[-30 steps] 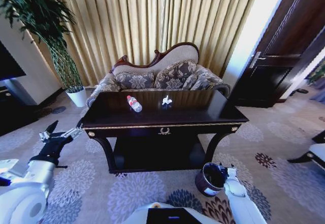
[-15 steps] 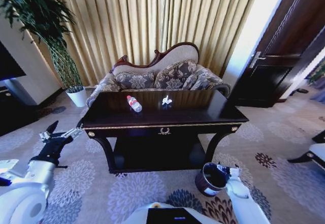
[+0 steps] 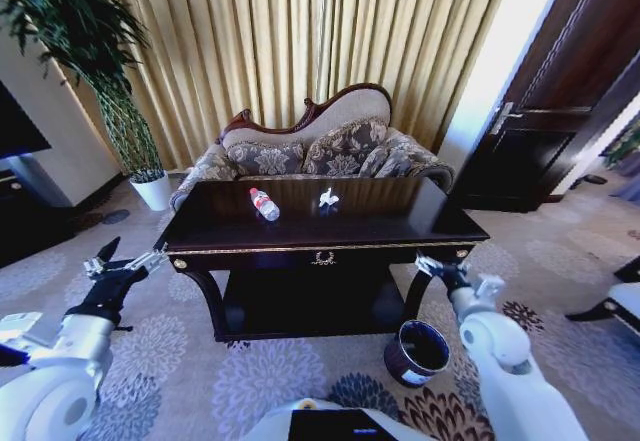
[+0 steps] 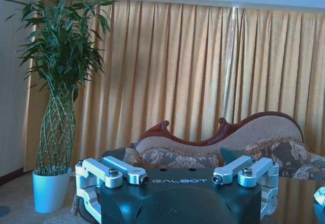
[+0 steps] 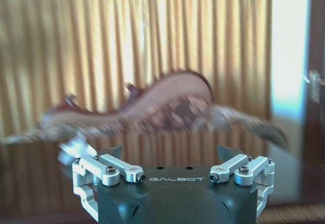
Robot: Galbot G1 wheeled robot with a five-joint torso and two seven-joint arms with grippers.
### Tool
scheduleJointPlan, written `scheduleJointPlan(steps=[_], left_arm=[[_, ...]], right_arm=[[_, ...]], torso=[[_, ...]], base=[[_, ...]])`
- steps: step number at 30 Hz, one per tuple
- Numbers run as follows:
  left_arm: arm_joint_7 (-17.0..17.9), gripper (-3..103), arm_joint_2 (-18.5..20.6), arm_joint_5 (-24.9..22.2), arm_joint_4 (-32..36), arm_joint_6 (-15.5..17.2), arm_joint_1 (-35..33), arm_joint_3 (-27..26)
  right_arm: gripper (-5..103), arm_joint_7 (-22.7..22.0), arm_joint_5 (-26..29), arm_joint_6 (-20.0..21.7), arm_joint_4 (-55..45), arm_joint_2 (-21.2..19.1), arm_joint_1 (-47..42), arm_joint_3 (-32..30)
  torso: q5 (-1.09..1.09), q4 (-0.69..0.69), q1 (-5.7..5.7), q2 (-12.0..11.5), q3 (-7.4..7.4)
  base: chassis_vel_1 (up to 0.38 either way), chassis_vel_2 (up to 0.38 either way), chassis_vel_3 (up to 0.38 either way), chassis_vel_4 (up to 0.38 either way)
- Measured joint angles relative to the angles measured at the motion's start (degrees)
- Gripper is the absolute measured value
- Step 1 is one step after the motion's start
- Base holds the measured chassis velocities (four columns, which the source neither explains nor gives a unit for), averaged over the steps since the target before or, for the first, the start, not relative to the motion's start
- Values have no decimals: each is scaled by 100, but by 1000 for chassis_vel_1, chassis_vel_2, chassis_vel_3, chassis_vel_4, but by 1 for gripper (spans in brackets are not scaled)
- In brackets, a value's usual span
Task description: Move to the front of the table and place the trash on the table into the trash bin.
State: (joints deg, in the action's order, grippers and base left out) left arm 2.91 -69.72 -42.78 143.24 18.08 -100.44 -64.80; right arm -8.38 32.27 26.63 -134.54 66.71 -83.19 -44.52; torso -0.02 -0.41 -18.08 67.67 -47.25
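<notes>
The robot is facing the front of the dark counter (image 3: 400,223), the side with the gold emblem. The right hand (image 3: 443,268) is hanging in the air just in front of the counter's front right corner, with its fingers spread open and holding nothing. Directly under this hand, the trash bin (image 3: 417,351) is standing upright on the carpet, beside the counter leg, and the hand is not touching it. The left hand (image 3: 124,264) is hovering at the other side, near the front left corner of the counter, also open and empty.

The trash is lying on the counter top, well beyond both hands toward the sofa (image 3: 318,147). The plastic bottle (image 3: 264,203) is lying on its side, farther from the right hand. The white crumpled paper (image 3: 327,198) is sitting near it, between the bottle and the right hand's side.
</notes>
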Motion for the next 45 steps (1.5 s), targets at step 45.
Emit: scheduleJointPlan(steps=[45], left_arm=[[-51, 100, 37, 30, 0, -15, 56, 115]], right_arm=[[100, 632, -586, -424, -165, 89, -240, 264]], torso=[[2, -1, -2, -2, -2]], base=[[-66, 68, 66, -62]])
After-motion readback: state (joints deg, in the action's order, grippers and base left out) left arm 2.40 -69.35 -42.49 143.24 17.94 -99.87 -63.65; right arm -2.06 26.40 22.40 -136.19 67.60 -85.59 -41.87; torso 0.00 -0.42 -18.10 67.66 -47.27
